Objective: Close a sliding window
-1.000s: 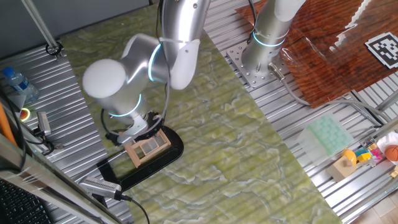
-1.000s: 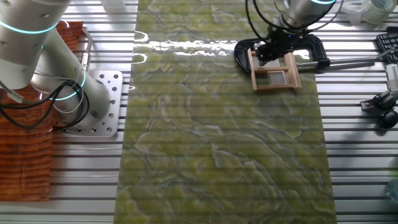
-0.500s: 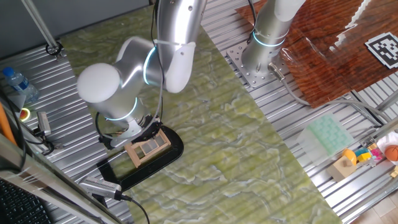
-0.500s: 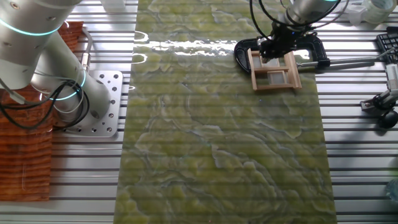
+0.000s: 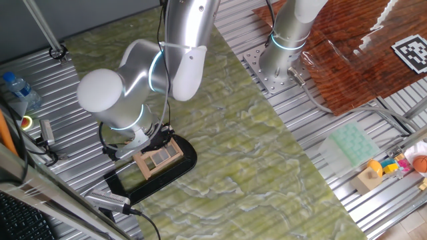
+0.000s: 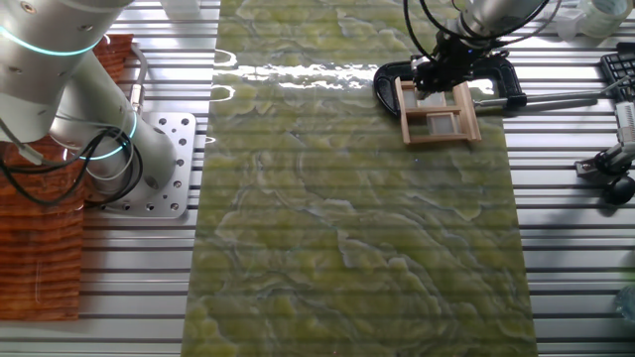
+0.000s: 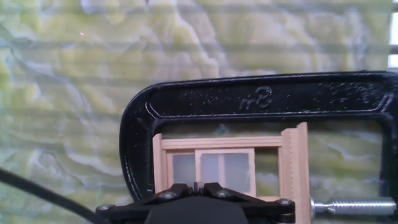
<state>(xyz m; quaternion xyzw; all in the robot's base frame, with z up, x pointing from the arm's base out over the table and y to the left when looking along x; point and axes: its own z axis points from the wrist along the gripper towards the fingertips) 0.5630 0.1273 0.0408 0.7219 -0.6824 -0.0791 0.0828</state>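
Observation:
The sliding window is a small light-wood frame with grey panes, lying inside a glossy black clamp-shaped base. It also shows in the other fixed view and in the hand view, where an open gap shows at the frame's right side. My gripper hangs low over the window's edge, seen from the other side too. In the hand view the gripper has its fingertips pressed together right at the frame's near rail. I see nothing held between them.
The black base arches round the window, with a metal screw at its right. A water bottle and tools lie left. A tan block and green tray lie right.
The arm's elbow has swung a little to the left. The gripper has shifted slightly along the window's edge. The window frame has not moved.

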